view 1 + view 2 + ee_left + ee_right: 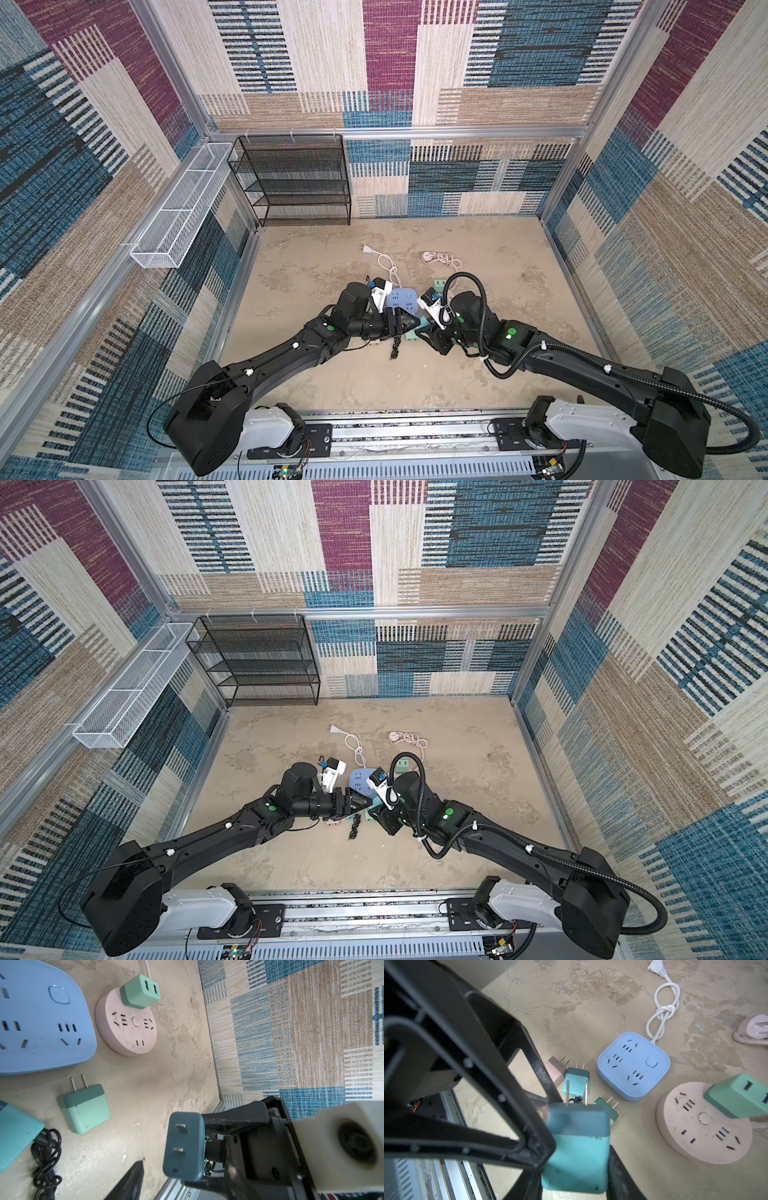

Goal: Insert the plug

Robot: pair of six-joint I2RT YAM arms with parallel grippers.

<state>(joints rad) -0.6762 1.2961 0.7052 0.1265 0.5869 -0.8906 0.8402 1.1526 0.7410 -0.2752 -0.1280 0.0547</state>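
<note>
The right gripper (579,1158) pinches the plug (578,1124), a two-tone teal adapter, by its pale body, one finger on each side. The plug hangs clear of the table (591,997), near the middle of the scene, and its two bare prongs point toward the left gripper (405,323).

That gripper sits just left of the plug with its jaws apart, closing on it. In the left wrist view both of its fingers (131,1178) show, one on each side of the plug.

Below the plug, loose adapters lie close together on the table:
- a teal one (576,1082)
- a green one (607,1107), just right of the teal one
- a pink one (555,1068), to the left
- a coiled black cable (45,1163), beside the teal adapter

Just beyond these lies the blue power strip (633,1066), square, with all its sockets free. Its knotted white cord (662,1007) runs toward the far side. To the right of the blue strip, and apart from it, sits the pink round power strip (702,1124). A green USB charger (737,1095) stands plugged into one of its sockets.
</note>
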